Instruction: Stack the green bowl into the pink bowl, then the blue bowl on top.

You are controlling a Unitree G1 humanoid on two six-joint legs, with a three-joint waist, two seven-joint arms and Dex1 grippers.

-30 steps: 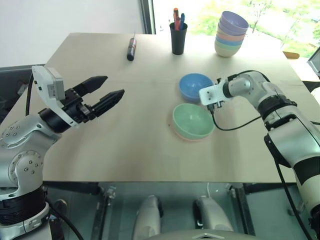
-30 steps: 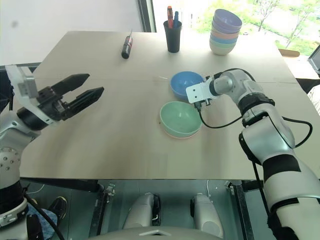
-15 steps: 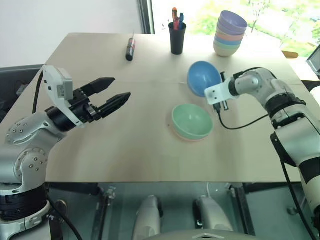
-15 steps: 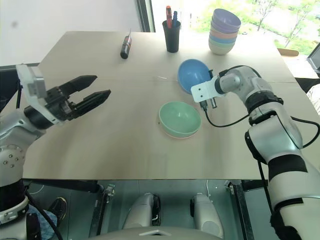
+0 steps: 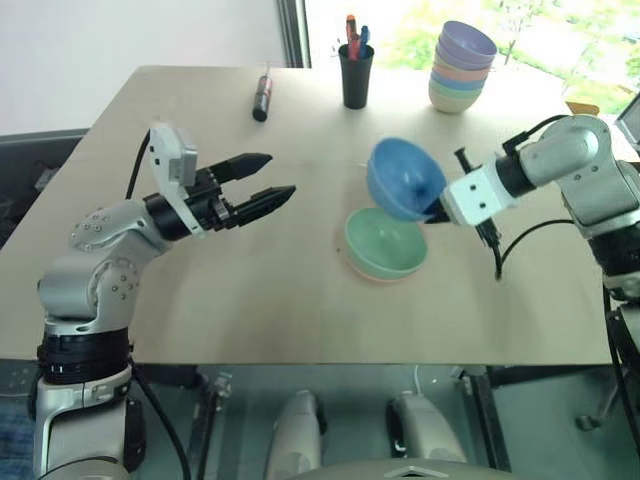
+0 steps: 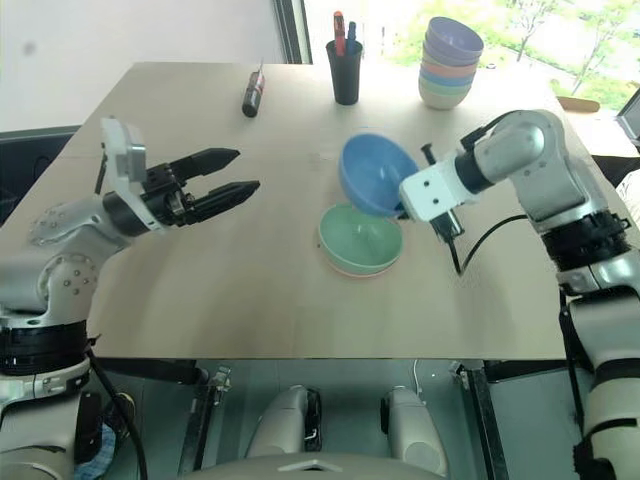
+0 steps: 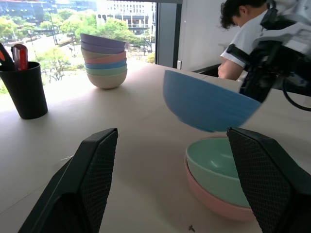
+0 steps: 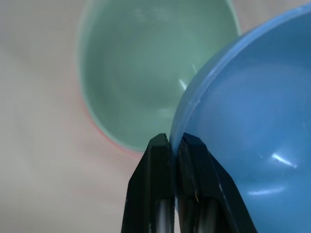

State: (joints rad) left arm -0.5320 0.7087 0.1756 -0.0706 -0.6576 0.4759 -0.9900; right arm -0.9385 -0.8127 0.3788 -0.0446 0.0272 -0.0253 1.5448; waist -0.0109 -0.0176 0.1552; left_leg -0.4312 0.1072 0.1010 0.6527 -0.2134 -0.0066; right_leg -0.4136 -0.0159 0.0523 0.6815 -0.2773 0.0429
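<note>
Pale wood forms the bench [image 5: 250, 290], where the green bowl [image 5: 385, 243] is nested inside the pink bowl [image 7: 214, 203]. The blue bowl [image 5: 403, 179] is held tilted in the air just above them, its rim pinched by the right gripper [image 8: 176, 145]. The left gripper [image 5: 262, 180] is kept well apart, jaws wide and empty.

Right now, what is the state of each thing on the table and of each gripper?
blue bowl: lifted, tilted, held by its rim above the green bowl.
green bowl: nested in the pink bowl.
pink bowl: on the table, under the green one.
right gripper: shut on the blue bowl's rim.
left gripper: open, holding nothing.
stack of pastel bowls: upright.
</note>
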